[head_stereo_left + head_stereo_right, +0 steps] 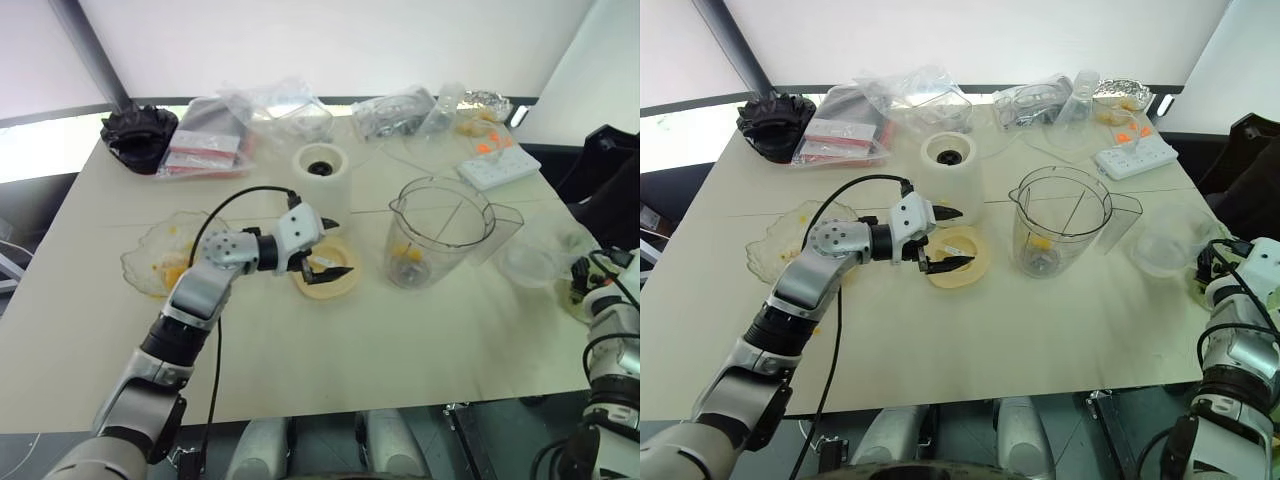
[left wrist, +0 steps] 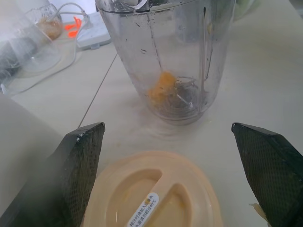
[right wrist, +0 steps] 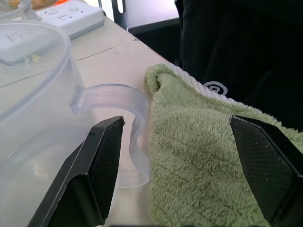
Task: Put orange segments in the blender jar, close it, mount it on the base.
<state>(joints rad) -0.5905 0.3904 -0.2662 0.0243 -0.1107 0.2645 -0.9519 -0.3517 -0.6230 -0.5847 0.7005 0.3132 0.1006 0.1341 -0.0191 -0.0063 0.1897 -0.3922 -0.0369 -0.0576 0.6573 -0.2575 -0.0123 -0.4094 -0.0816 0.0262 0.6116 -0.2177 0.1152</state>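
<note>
Two black fingers of the left gripper (image 2: 173, 175) stand wide apart, nothing betw. them but air, hovering over the flat round cream-yellow lid (image 2: 154, 191) w/ a small printed label. Just past the fingertips stands the large clear plastic blender jar (image 1: 437, 232), upright on the pale table (image 1: 330, 340), dark blade at its bottom and bright orange segments (image 2: 161, 87) lying against the blade. Beside the left fingers, the cream-white rounded blender base (image 1: 321, 180) w/ dark round socket on top, well apart from the jar. Behind the left arm, a crinkled clear glass bowl (image 1: 150, 258) w/ more orange bits. Right gripper (image 3: 175, 165) fingers also spread, empty, over a fuzzy green towel (image 3: 208, 161), next to a clear plastic container handle (image 3: 123, 118).
</note>
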